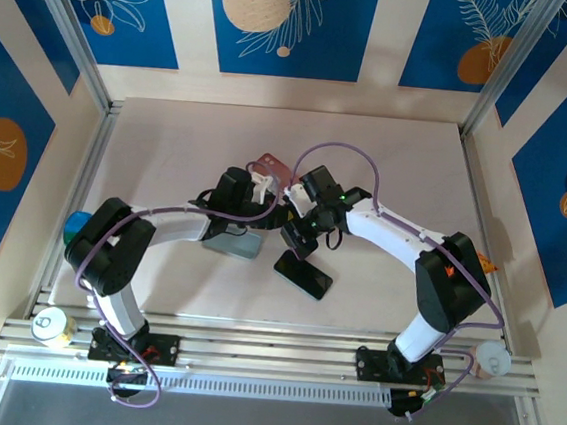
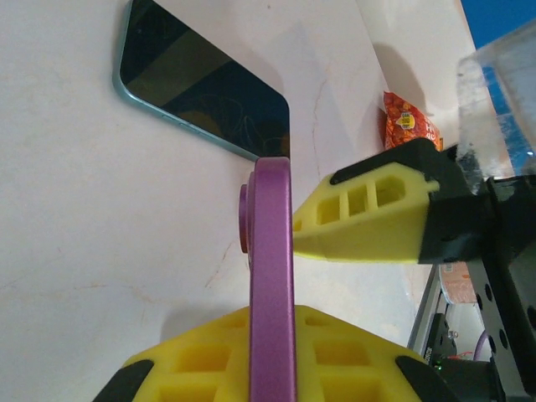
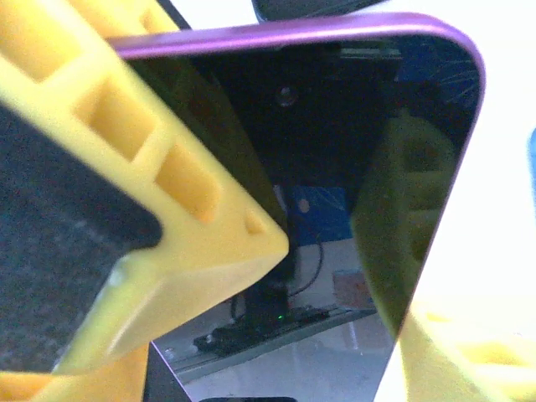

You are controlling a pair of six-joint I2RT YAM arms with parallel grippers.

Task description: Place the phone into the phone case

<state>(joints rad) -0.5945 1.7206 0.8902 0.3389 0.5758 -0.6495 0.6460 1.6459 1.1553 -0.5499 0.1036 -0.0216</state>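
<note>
Because both arms crowd the middle of the desk [image 1: 170, 141], you get little of the phone [image 1: 271, 164] from overhead: a thin purple edge shows at 6 o'clock of the wrists. At 9 o'clock of it lies a grey-blue piece [image 1: 232, 244], matte, half covered by the left arm. You cannot tell whether that is the case.

From the left wrist you see the phone edge-on, a thin purple slab with a round bump on its left face and its lower end cut off. The left pincer [image 2: 283, 266] clamps it between yellow fingers [image 2: 368, 218] moulded with square pockets. At 11 o'clock a glossy dark slab [image 2: 201, 92] with a pale blue rim and rounded corner lies flat on the desk. At 1 o'clock sits an orange snack packet [image 2: 408, 124].

From the right wrist the phone's mirror-black face and purple rim show. The right pincer [image 3: 368, 285] stands wide across it; its right finger is washed out, so you cannot tell whether it touches.
</note>
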